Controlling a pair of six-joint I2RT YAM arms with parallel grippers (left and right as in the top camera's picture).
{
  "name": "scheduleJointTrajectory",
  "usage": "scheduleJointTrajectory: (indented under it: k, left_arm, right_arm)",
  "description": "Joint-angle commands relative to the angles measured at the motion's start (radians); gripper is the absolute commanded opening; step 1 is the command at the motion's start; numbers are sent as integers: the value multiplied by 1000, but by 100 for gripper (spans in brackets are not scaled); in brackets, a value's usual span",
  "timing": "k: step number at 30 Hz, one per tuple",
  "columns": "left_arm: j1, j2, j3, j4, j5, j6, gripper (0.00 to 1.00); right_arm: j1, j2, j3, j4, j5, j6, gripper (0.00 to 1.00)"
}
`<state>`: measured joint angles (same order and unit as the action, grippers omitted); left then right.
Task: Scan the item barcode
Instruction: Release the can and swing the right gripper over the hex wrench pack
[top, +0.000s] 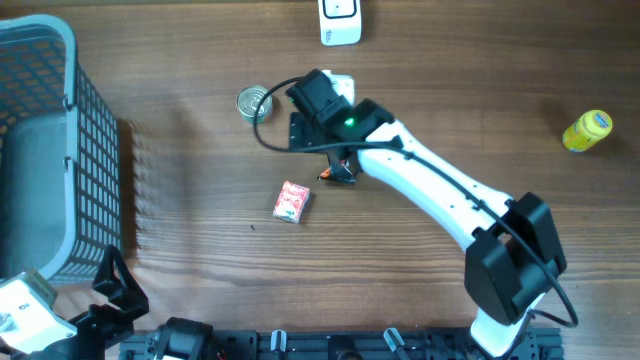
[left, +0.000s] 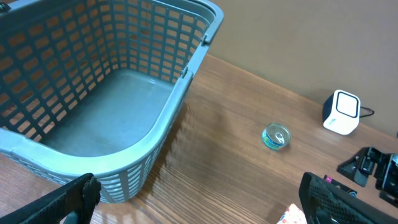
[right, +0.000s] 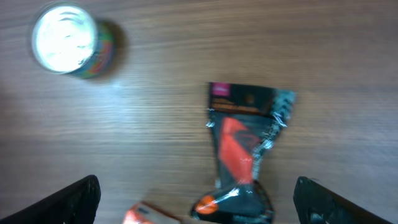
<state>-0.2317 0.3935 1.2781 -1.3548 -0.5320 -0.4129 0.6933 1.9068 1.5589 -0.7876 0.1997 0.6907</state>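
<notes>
The right arm reaches to the middle of the wooden surface, and its jaws stand spread wide, holding nothing. In the right wrist view a black and orange packet lies flat on the surface between the two fingers; they are well above it and do not touch it. A small tin can stands near the packet, and a red box lies just beside it, nearer the robot. The white scanner sits at the far edge, apart from the packet. The left arm is raised beside the grey basket, its jaws likewise spread and empty. A yellow bottle lies far to the right.
</notes>
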Motion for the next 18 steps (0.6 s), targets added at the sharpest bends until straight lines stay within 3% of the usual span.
scheduleJointTrajectory:
  k: [1,11,18]
  left_arm:
    - [48,-2,10,21,-29,16,100]
    - [151,-2,10,68,-61,16,100]
    - [151,-2,10,67,-61,16,100]
  right_arm:
    - [-66,28,1,-45,-48,76,100]
    - [-96,204,1,-48,-301,150,100]
    - [-96,241,1,-51,-309,176,99]
